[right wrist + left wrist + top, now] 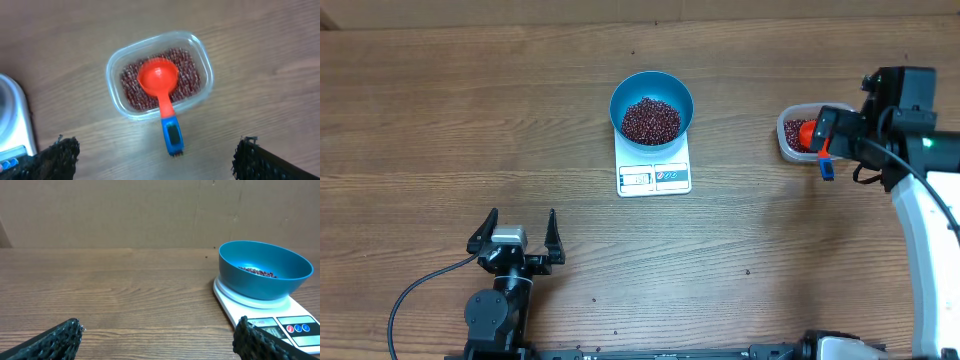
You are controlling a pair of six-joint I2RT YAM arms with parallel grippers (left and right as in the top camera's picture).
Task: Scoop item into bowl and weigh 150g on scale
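Note:
The sky-blue bowl (652, 92) stands on the white scale (654, 177) at the table's middle, with a pile of dark red beans (651, 120) inside. In the left wrist view the bowl (265, 275) and scale (235, 305) lie ahead to the right. My left gripper (522, 222) (159, 335) rests open and empty near the front edge. My right gripper (850, 125) (156, 157) hangs open above a clear container (116, 65) of beans (132, 87). An orange-red scoop (157, 77) with a blue handle lies in that container, untouched.
The scoop's blue handle (827, 168) sticks out over the container's (786, 130) near rim. A few stray beans (748, 271) dot the wood near the front. A cardboard wall (150, 210) closes off the far side.

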